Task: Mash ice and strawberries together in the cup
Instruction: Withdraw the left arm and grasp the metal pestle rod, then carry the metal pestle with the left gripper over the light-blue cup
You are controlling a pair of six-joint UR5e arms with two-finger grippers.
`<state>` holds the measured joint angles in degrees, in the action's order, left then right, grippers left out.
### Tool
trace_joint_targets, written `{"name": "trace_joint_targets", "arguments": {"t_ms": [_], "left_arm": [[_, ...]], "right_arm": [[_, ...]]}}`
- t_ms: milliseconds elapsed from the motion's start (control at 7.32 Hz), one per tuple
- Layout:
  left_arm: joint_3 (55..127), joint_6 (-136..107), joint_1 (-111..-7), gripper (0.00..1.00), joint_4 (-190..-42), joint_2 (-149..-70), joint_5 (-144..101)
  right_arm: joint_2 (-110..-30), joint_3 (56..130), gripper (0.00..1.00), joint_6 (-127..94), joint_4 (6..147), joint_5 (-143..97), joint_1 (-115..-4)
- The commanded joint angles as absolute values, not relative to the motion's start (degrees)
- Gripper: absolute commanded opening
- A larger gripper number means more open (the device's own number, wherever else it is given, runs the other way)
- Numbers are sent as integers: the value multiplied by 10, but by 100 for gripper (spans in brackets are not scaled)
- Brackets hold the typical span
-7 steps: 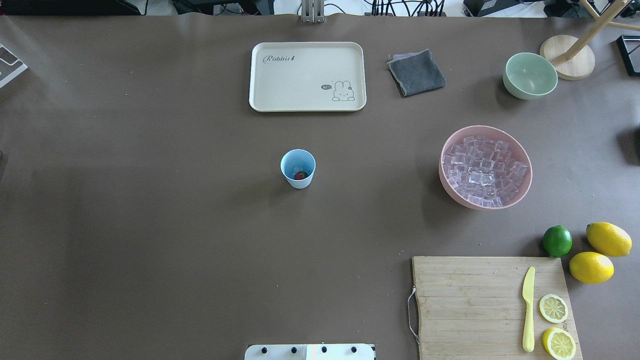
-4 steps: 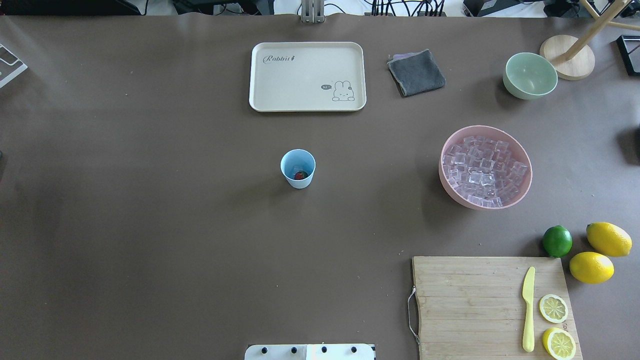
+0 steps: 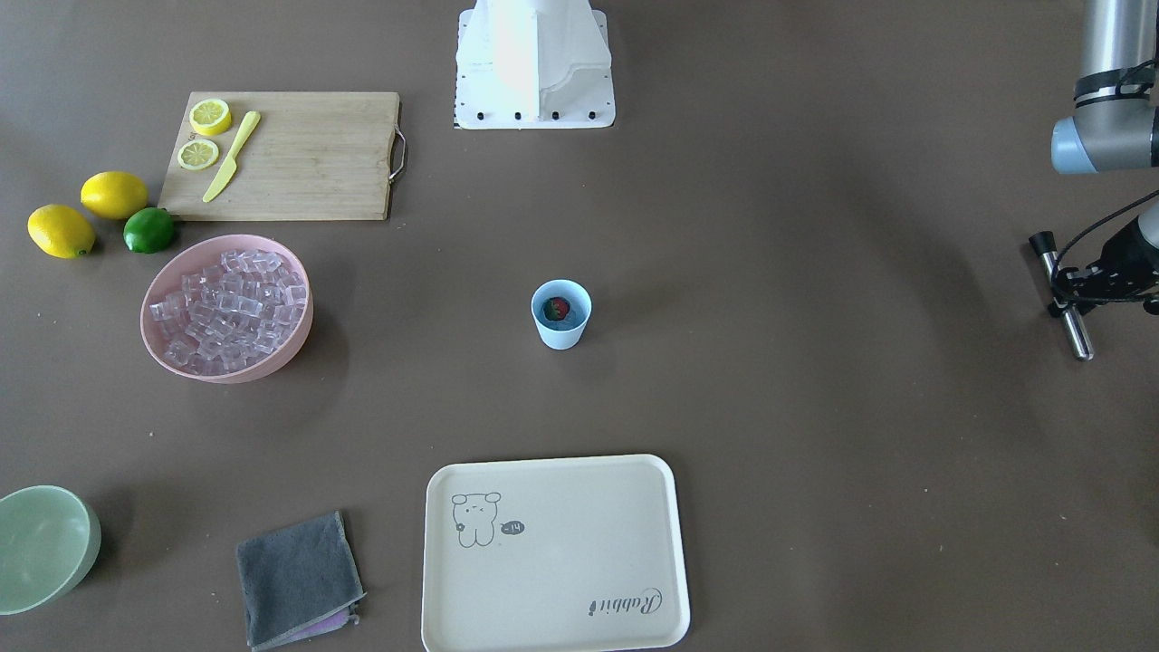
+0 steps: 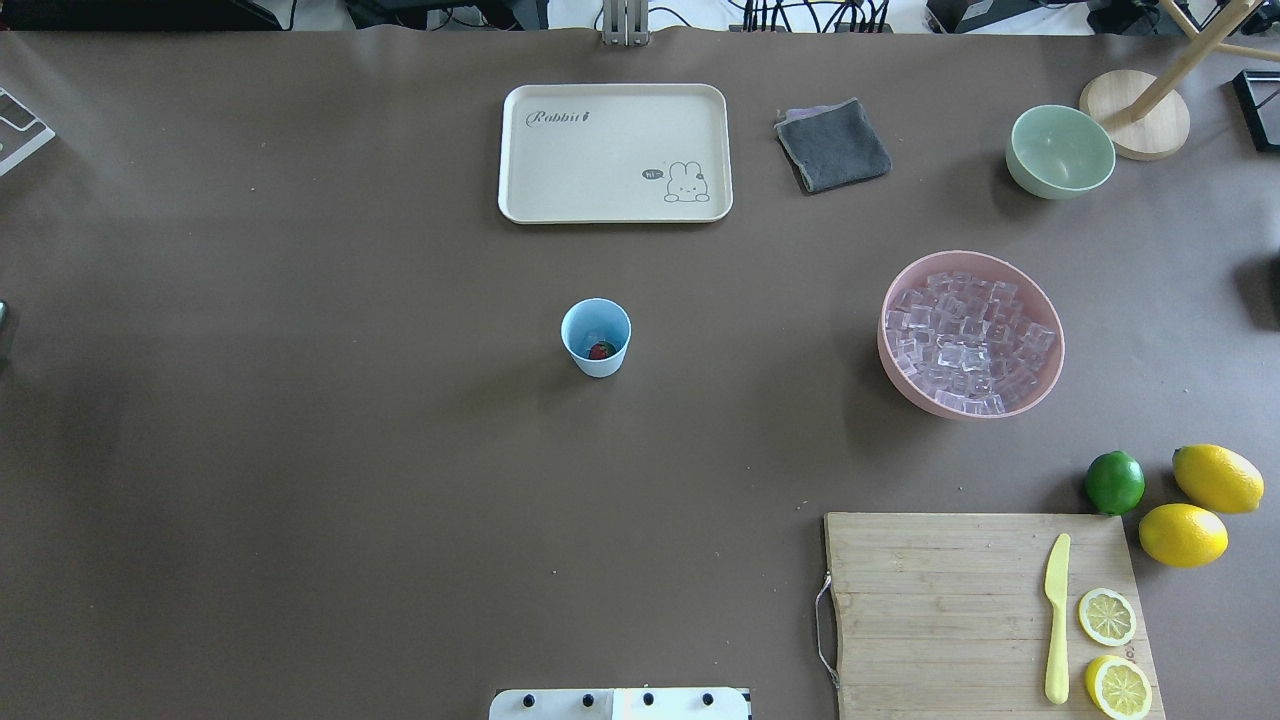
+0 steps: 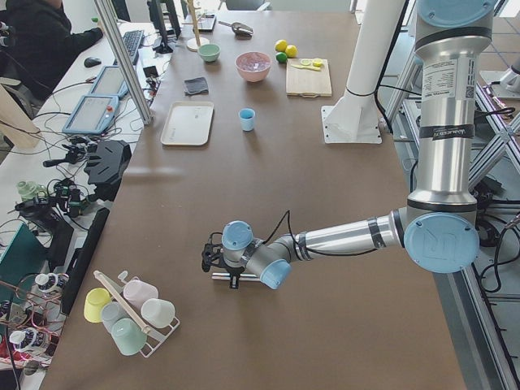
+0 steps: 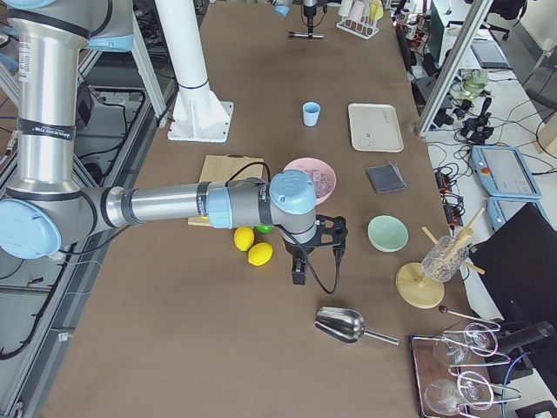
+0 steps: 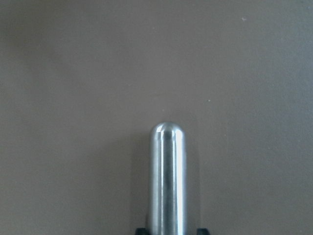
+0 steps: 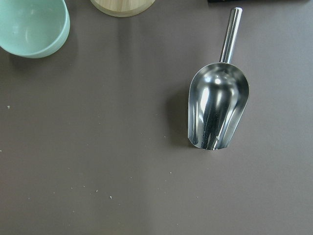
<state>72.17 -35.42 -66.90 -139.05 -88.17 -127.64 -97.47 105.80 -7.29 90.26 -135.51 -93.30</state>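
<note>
Your left tool (image 3: pixel 1070 288), at the right edge, is closing on a steel rod (image 3: pixel 1077 340). Mid-frame, the cup (image 3: pixel 561 326) holds what looks like a strawberry (image 3: pixel 557 309). The right tool is open.

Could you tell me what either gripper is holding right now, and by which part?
The left gripper is still closing on a steel muddler about mid-shaft, its rounded end free. The right gripper holds nothing.
</note>
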Motion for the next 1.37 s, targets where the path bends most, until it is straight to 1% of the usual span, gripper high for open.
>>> {"name": "trace_joint_targets", "arguments": {"t_ms": [0, 137, 273, 410, 547, 683, 957, 1093, 1230], "left_arm": [[740, -332, -665, 24, -1392, -889, -1276], [784, -320, -667, 25, -1390, -902, -1278], [828, -320, -679, 25, -1376, -944, -1276], [842, -321, -684, 25, -1376, -1012, -1237], [876, -335, -668, 25, -1373, -1063, -1138], [898, -424, -611, 25, -1369, -1106, -1031], [933, -504, -499, 24, -1244, -1233, -863], [953, -542, -457, 25, -1215, -1261, -786], [954, -589, -393, 25, -1214, -1291, -678]], "right_arm": [[-974, 1058, 100, -73, 903, -1355, -933], [-974, 1059, 100, -72, 903, -1355, -933], [-975, 1060, 100, -73, 903, -1355, -933], [-976, 1062, 100, -73, 903, -1355, -933], [-976, 1063, 100, -72, 903, -1355, -933], [-973, 1069, 100, -72, 904, -1355, -933], [-973, 1066, 100, -72, 903, -1355, -933], [-973, 1066, 100, -72, 903, -1355, -933], [-973, 1064, 100, -72, 903, -1355, -933]]}}
